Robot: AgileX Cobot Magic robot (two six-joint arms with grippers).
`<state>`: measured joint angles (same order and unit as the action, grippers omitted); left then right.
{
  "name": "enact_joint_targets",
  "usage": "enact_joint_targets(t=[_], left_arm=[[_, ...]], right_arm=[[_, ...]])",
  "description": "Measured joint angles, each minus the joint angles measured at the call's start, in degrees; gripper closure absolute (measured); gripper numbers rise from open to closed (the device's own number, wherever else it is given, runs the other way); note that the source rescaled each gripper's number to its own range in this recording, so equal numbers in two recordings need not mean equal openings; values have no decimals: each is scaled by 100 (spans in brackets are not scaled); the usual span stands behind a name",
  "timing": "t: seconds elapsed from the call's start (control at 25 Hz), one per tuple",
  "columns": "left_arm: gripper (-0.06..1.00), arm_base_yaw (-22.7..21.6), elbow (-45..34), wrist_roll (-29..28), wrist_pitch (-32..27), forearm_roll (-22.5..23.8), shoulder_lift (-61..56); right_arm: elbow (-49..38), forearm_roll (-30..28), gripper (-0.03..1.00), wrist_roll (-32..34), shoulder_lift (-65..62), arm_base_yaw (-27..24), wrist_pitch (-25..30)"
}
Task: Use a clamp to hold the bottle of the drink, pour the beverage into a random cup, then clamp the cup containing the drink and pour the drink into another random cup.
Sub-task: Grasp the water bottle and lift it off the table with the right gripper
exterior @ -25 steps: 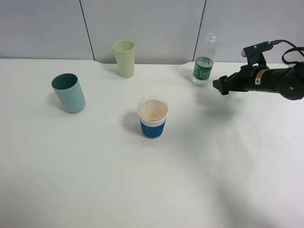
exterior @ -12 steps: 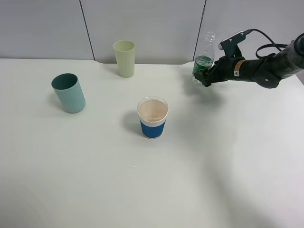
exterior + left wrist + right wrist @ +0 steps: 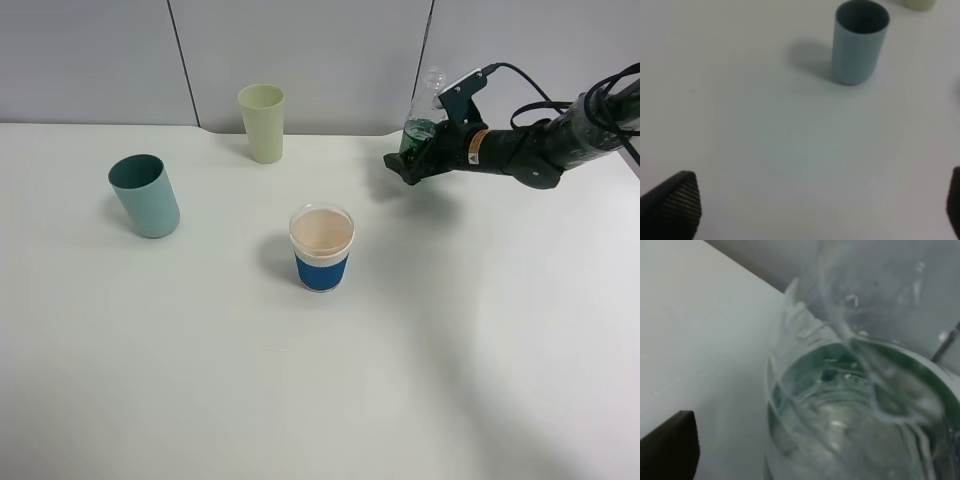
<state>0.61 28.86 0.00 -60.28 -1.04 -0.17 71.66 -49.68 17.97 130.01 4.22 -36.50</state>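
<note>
Small clear plastic bottle (image 3: 419,128) with a dark green label: at the far right of the white table (image 3: 200,380), close to the grey panelled wall (image 3: 300,50). It is upright or nearly so, and its base is hidden behind the right gripper (image 3: 406,166). The right arm reaches in from the right edge, and its jaws stand partly open on either side of the bottle's lower body. In the right wrist view the bottle (image 3: 855,405) fills most of the picture, with clear liquid visible inside. One dark finger (image 3: 670,447) shows with a strip of bare table between it and the bottle. The other finger is hidden, so a firm grip cannot be confirmed.

Paper cup (image 3: 321,248) with a blue sleeve: near the table's centre, well apart from the bottle, a pale tan surface at its mouth.

Pale yellow-green tumbler (image 3: 262,122): upright by the wall, left of the bottle.

Plain teal plastic tumbler (image 3: 146,195) with a darker inside: upright at the far left, well apart from the other cups. The left wrist view also shows it (image 3: 860,42).

Left gripper (image 3: 812,207): jaws spread wide over bare table, nothing between them.
</note>
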Motion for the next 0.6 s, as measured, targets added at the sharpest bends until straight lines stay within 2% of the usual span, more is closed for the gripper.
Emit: enact_joint_targets(t=[0.08, 0.12, 0.16, 0.24, 0.28, 0.32, 0.6], left_arm=[[-6, 0, 0, 0, 0, 0, 0], [-6, 0, 0, 0, 0, 0, 0], [-6, 0, 0, 0, 0, 0, 0], [-6, 0, 0, 0, 0, 0, 0], [-6, 0, 0, 0, 0, 0, 0], [-6, 0, 0, 0, 0, 0, 0], [-6, 0, 0, 0, 0, 0, 0]], right_arm=[[0, 0, 23, -1, 0, 0, -22], [0, 0, 26, -1, 0, 0, -21], [0, 0, 34, 20, 0, 0, -21], [0, 0, 63, 139, 0, 0, -21], [2, 0, 85, 226, 0, 0, -29], [2, 0, 97, 295, 0, 7, -36], [6, -51, 97, 741, -61, 7, 49]])
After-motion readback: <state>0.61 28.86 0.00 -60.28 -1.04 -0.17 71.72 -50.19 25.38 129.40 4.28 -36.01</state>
